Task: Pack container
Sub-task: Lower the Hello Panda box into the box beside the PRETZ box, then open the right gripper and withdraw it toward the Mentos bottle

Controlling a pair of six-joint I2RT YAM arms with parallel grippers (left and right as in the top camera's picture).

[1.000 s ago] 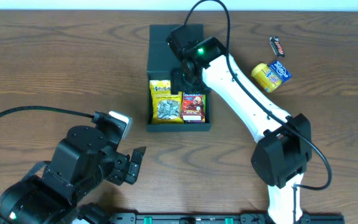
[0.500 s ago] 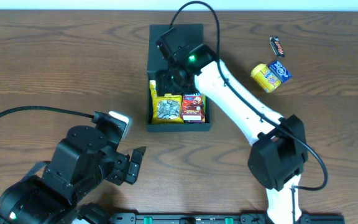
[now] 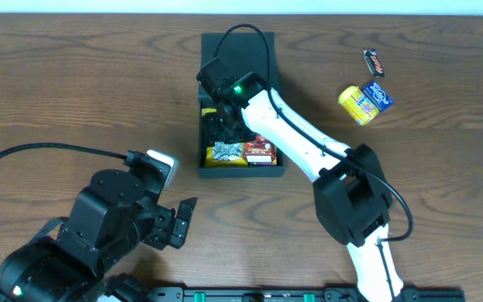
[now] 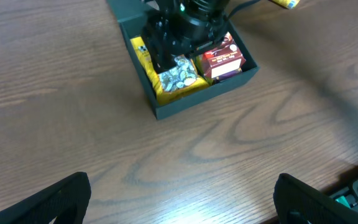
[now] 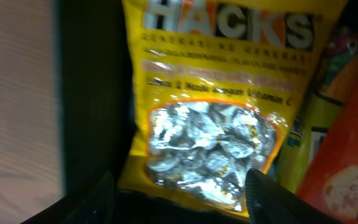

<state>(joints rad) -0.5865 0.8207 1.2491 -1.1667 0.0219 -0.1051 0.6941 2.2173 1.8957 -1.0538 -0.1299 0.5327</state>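
Note:
The dark teal-black container (image 3: 241,171) sits at the table's middle back, lid flap open behind it. Inside lie a yellow candy bag (image 3: 226,153) and a red snack carton (image 3: 261,153). My right gripper (image 3: 221,124) hangs open just over the yellow bag inside the box; the wrist view shows the bag (image 5: 219,118) between the spread fingers (image 5: 182,196), with the red carton (image 5: 340,168) at the right. My left gripper (image 4: 179,199) is open and empty over bare wood near the front; its view shows the container (image 4: 166,109) ahead.
A yellow and blue snack pack (image 3: 364,101) and a small dark candy bar (image 3: 375,62) lie on the table to the right of the box. The left arm's cable (image 3: 49,153) loops across the front left.
My right gripper has moved left and forward, from above the box's back edge to down over the yellow bag. The left arm has not moved.

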